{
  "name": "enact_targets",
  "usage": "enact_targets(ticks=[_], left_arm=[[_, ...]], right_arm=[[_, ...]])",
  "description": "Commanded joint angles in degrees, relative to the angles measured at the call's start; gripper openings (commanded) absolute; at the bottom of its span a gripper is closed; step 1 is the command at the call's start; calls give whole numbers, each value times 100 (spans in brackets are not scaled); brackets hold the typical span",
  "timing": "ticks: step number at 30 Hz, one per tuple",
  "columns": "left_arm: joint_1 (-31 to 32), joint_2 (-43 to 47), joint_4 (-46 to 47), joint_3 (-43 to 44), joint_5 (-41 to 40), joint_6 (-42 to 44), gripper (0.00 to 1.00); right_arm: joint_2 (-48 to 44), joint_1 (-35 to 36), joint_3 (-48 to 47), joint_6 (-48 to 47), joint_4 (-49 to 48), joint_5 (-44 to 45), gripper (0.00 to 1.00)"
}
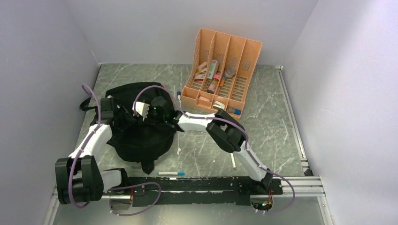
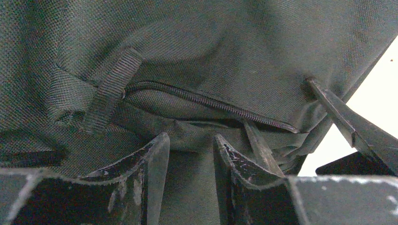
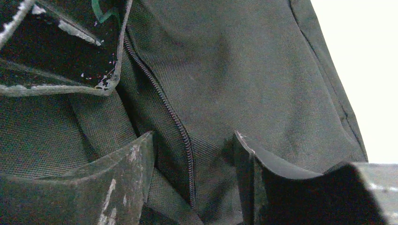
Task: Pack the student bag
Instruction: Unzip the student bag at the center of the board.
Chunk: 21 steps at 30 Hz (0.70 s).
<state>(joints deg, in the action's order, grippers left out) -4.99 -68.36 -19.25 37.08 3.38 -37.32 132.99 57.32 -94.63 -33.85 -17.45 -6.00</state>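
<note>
Top external: the backpack (image 1: 141, 138) lies slumped at left-centre of the table (image 1: 277, 122), well left of the orange desk organiser (image 1: 253, 54). Both arms bend in over its top. Nothing is seen going in, so packing is judged to be at the opening stage.

The key relation is the zip (image 3: 172, 117). In the right wrist view its long axis runs from upper left down into the gap of the right gripper (image 3: 193, 134). That gripper therefore straddles the zip line, roughly in line with it. Its jaws stand wide apart with black cloth and zip between them, nothing visibly clamped.

In the left wrist view what looks like the same zip runs crosswise, left to right, just beyond the tips of the left gripper (image 2: 190, 137). A webbing loop (image 2: 110, 91) sits at the zip's left end. The left jaws are about half closed and cloth fills the gap. Pinched or only lying over it, cannot tell.

A thin dark finger (image 2: 349, 124), likely the other arm's, shows at the right of that view, so the two grippers sit close together on one seam.

Judgement: the right arm is better placed to work along the zip, the left to hold the lip.

Further out, a pen (image 1: 171, 173) lies on the table in front of the backpack, apart from it, near the arm bases.
</note>
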Motion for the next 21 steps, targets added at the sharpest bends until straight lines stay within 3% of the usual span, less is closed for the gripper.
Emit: enact_targets(ticks=[1,12,21], left_arm=[[31,48,-116,-69,-275,75,45],[31,-43,-123,-43,-292,113,45],[32,-42,-123,-43,-311,153,46]], right_arm=[[-328,-147,103,122,-742,506,60],[-780,-221,457,468,-908,-421,69],[-511,-221,165,284,-643,-182,69]])
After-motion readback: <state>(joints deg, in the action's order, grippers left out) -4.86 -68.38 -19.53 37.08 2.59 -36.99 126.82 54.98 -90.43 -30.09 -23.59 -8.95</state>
